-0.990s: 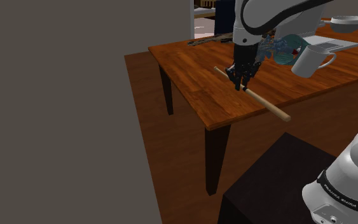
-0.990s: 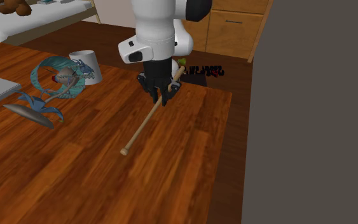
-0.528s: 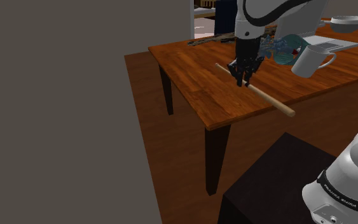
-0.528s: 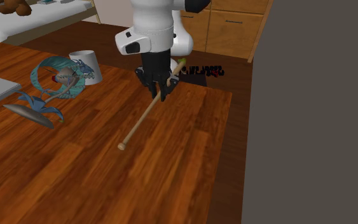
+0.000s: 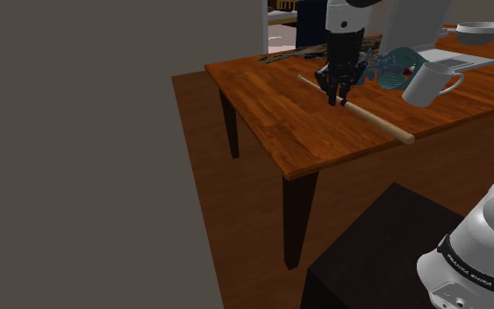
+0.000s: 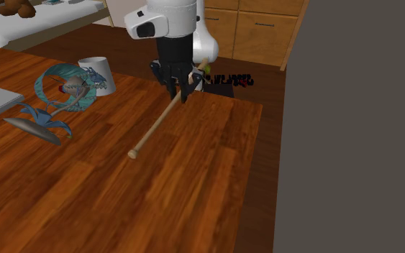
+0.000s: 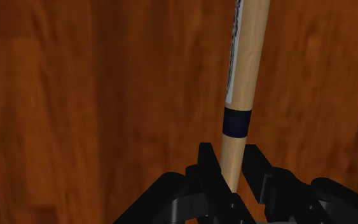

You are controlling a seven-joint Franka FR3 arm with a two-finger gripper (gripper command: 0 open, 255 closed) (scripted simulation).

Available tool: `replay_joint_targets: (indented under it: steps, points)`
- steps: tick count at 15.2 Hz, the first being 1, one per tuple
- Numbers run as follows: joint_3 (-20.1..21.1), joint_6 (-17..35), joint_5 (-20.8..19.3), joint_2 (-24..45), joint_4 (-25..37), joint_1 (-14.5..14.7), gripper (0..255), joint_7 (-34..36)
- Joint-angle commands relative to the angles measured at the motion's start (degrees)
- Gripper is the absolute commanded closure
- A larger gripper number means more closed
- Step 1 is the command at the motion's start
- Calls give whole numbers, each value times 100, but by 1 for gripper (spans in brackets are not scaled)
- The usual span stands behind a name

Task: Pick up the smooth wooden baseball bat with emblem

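Lift under way: bat clasped over the table

Wooden table [image 5: 280,114]; pale bat [image 5: 376,120] slanting above it, seemingly clear of the top; black gripper [image 5: 339,98], fingers [image 7: 208,167] clenched on the shaft; next, raise steadily, watching the long free end.

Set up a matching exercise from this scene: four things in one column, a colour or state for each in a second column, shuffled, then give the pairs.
Things:
1. baseball bat
2. mug
3. curled figure
4. table

States:
A. white, with a handle
B. clasped in the hand
C. teal
D. reddish-brown wood, on dark legs

Pairs: 1-B, 2-A, 3-C, 4-D
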Motion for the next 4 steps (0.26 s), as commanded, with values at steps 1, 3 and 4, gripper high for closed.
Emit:
replay_joint_targets:
  steps: [1, 3, 4]
  points:
    - [-13, -156, -7, 3, 158, -7, 255, -15]
    - [-16, -244, -9, 5, 248, -9, 255, -18]
    - [-16, -244, -9, 6, 248, -9, 255, -18]
